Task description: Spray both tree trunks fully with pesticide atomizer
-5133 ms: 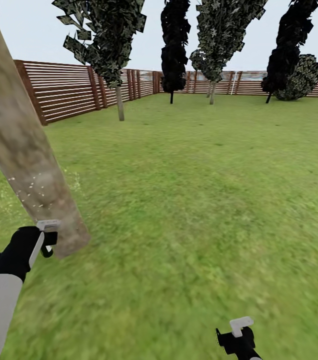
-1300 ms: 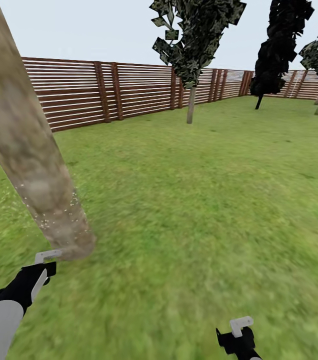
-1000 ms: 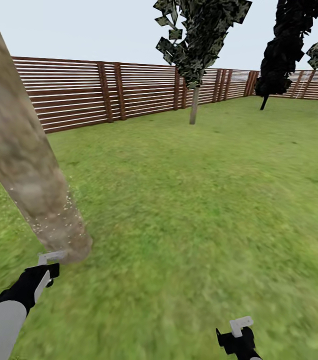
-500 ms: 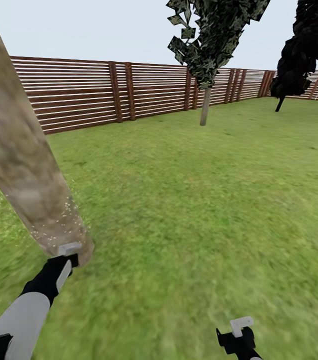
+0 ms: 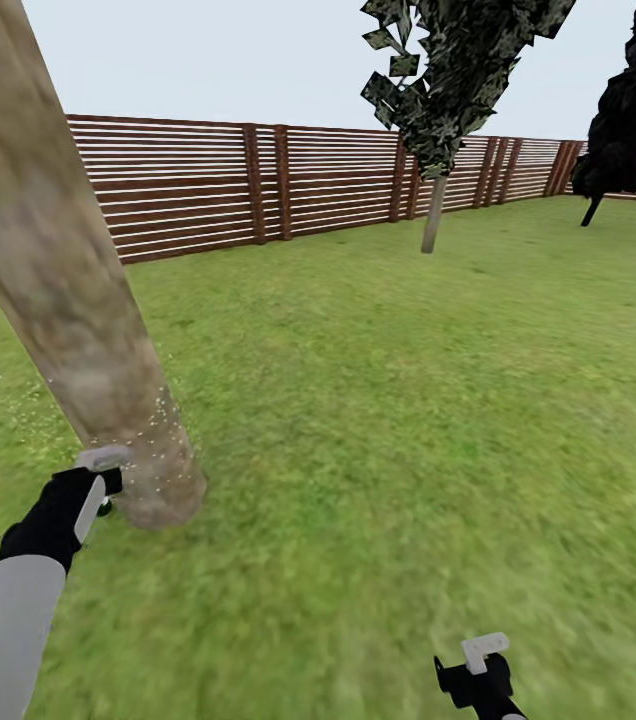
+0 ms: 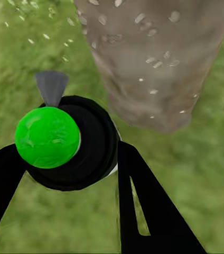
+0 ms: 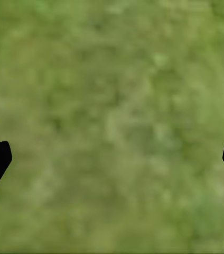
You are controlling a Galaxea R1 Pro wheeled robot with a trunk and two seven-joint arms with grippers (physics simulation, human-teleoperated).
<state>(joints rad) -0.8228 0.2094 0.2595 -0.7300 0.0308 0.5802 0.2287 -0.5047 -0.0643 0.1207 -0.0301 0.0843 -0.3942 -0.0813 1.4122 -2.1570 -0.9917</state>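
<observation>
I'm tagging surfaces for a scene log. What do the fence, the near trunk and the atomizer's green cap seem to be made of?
Fence: probably stained wood, matte, with brown horizontal slats and darker posts.
Trunk: bark, rough matte, mottled beige-grey, flecked with white specks low down.
Green cap: likely plastic, with a smooth, evenly bright surface, on a black rounded body.
</observation>
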